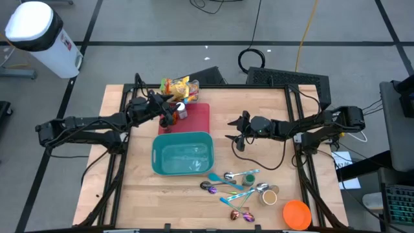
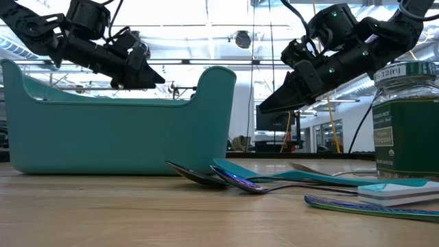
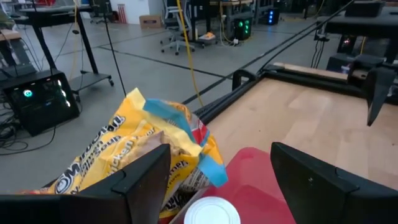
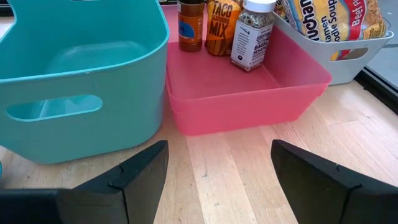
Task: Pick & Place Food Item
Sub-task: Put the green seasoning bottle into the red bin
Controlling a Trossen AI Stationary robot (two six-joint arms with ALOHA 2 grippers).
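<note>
Left gripper (image 1: 169,116): fingers apart, holding nothing, above the jars at the pink tray's (image 1: 200,116) back corner.
Right gripper (image 1: 234,137): fingers apart, empty, over bare table right of the teal bin (image 1: 183,169).
Food: yellow noodle packets (image 3: 143,155) just behind the tray, seemingly in a grey basket (image 4: 348,53).
Spice jars (image 4: 252,34): upright inside the tray.

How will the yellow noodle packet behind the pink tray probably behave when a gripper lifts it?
The yellow noodle packet looks crinkled and puffy, so it is probably light and will flex rather than stay stiff. Its glossy film may slip between the fingers. The open left gripper hovers near it, above a white-capped bottle.
</note>
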